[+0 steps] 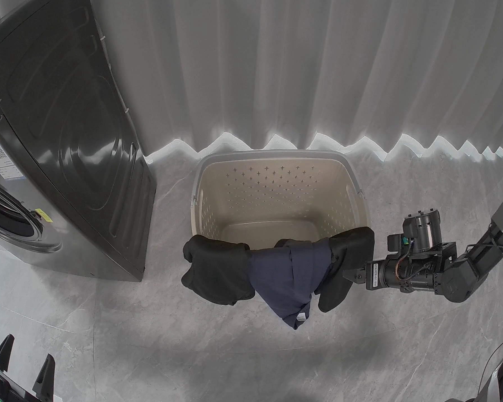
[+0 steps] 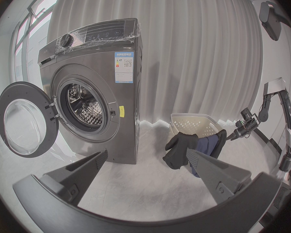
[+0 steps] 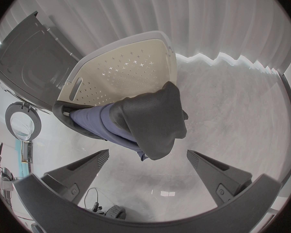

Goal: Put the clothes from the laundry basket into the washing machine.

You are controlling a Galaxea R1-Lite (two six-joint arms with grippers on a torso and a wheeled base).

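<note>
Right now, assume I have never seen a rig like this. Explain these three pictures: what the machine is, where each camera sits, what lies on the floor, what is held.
This is a wheeled robot with two arms, each ending in a two-fingered gripper. One picture looks down from its head; the other two come from cameras on its wrists. On the grey floor stand a washing machine, its round door open, and a beige laundry basket. Over the basket's near rim hang black clothes and a navy garment. The right gripper is open beside the black clothes, holding nothing. The left gripper, also open and empty, is off to the robot's left, apart from the basket.
</note>
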